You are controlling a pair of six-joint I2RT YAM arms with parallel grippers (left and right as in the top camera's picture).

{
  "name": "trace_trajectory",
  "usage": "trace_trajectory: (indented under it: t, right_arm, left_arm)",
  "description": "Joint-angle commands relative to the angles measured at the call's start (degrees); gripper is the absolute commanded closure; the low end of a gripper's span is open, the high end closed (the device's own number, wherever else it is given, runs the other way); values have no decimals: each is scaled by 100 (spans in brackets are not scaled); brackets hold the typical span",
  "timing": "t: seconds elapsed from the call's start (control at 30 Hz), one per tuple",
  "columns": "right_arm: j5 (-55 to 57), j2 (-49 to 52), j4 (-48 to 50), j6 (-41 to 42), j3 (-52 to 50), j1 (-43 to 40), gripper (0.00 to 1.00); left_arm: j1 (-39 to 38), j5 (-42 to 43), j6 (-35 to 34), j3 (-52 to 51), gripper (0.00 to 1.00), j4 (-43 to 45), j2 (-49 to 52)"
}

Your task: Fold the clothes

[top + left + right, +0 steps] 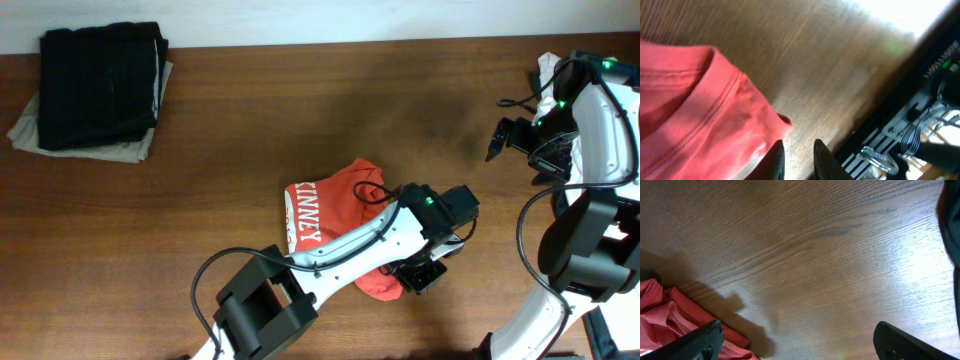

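Garments from overhead: one red-orange T-shirt (335, 205), crumpled at the front middle of the table (300, 110), white lettering showing along its left side; two folded pieces (98, 85) stacked in the far left corner, black on top of beige. Two arms: the left one lying across the T-shirt and hiding its middle, left gripper (425, 272) at the cloth's lower right edge; right gripper (497, 138) well apart over bare wood, near a white item (547, 70) at the right edge.

Left wrist: red cloth with a stitched hem filling the left side; fingers (777, 159) drawn nearly together, only a slit of wood between, nothing held, one just beside the cloth.

Right wrist: two fingers (700, 340) spread wide, empty; a corner of the T-shirt at lower left.
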Motion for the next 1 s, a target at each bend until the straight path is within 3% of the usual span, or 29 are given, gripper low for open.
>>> trace_trajectory:
  t: [0.0, 0.13, 0.33, 0.43, 0.73, 0.93, 0.97]
  right_arm:
    - [-13, -190, 4, -20, 59, 0, 1]
    - [-13, -190, 4, -20, 59, 0, 1]
    - [-13, -190, 7, -20, 59, 0, 1]
    - [-11, -190, 4, -20, 59, 0, 1]
    - [-13, -190, 4, -20, 59, 0, 1]
    - [-13, -190, 4, -20, 59, 0, 1]
    - [-13, -190, 4, -20, 59, 0, 1]
  left_arm:
    - [70, 179, 498, 201, 79, -105, -136]
    - [787, -570, 35, 459, 79, -382, -354]
    - [2035, -295, -745, 195, 81, -533, -225]
    - [1956, -203, -855, -129, 90, -302, -66]
    - [1056, 426, -935, -216, 91, -232, 452]
    - [719, 1080, -166, -214, 92, -85, 474]
    - [728, 1226, 37, -205, 100, -101, 472]
